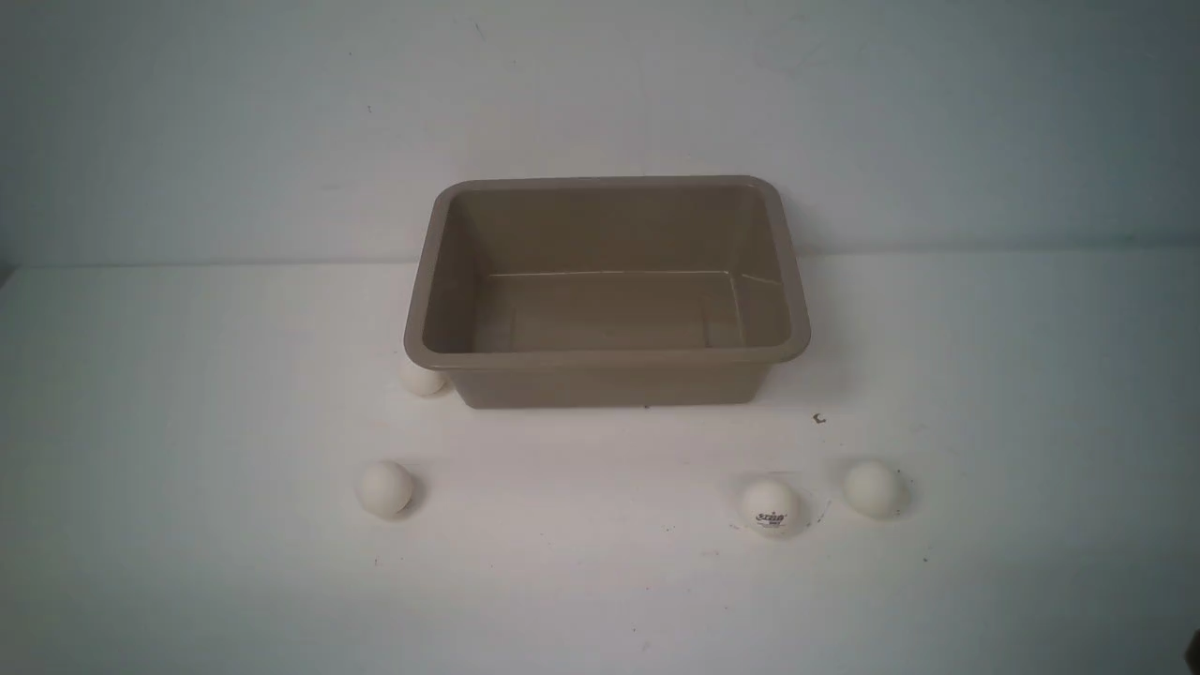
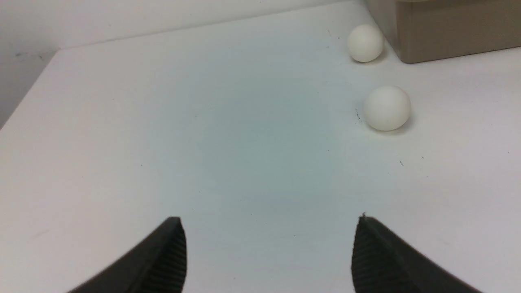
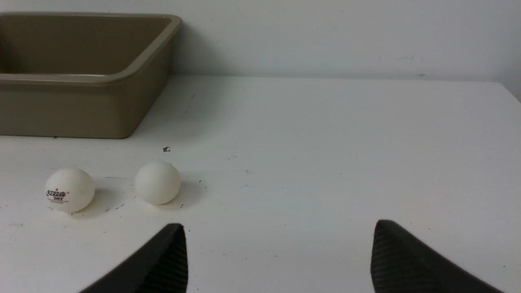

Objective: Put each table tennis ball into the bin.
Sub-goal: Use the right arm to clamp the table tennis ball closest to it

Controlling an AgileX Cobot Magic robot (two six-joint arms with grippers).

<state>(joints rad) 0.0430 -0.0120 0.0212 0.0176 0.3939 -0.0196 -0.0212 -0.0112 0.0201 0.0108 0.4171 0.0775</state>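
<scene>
The taupe bin (image 1: pixel 427 281) stands at the middle back of the white table with nothing inside. Several white table tennis balls lie in front of it. One ball (image 1: pixel 422 380) touches the bin's front left corner, another ball (image 1: pixel 384 487) lies nearer on the left. The logo ball (image 1: pixel 770 507) and a plain ball (image 1: pixel 872 488) lie to the right. In the front view neither gripper shows. The left gripper (image 2: pixel 268 221) is open over bare table, well short of the near ball (image 2: pixel 386 108) and the far ball (image 2: pixel 365 42). My right gripper (image 3: pixel 281 228) is open, with the plain ball (image 3: pixel 157 182) and logo ball (image 3: pixel 69 190) off to one side.
A small dark speck (image 1: pixel 819 419) lies on the table right of the bin. The white wall (image 1: pixel 600 94) rises right behind the bin. The table's left edge (image 2: pixel 28 97) shows in the left wrist view, its right edge (image 3: pixel 508 89) in the right wrist view.
</scene>
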